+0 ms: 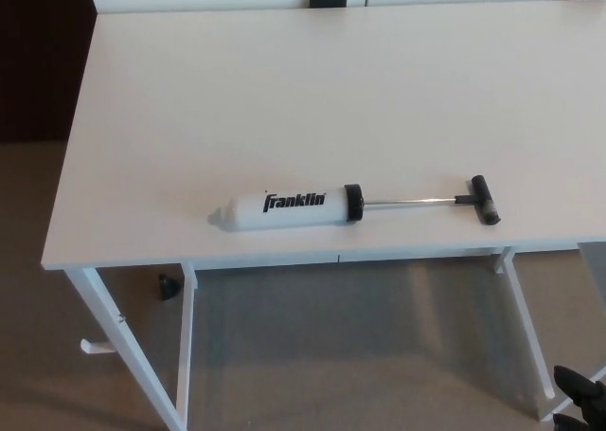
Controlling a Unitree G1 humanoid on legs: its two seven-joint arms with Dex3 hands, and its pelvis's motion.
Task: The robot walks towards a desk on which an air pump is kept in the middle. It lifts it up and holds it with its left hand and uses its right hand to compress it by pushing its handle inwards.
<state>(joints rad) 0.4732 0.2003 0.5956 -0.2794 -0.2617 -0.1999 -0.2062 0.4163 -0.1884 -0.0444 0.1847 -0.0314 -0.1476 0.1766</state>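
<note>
The air pump lies flat on the white desk, close to the front edge and roughly midway between the left and right ends, running parallel to that edge. Its white barrel with the black lettering points its tapered nozzle toward the desk's left end; a black collar closes the other end, and from there the thin metal rod runs out toward the right end to the black T-handle. The rod shows at full length, so the pump is drawn out and ready to be compressed. Laid this way, the barrel sits on the side of the left hand and the handle on the side of the right, which suits the task; nothing touches it.

Of the robot, only a dark tip of the right hand shows at the lower right corner of the view, low beside the desk leg and well apart from the pump; its fingers are apart. The left hand does not show at all. Lifting has not begun.
</note>
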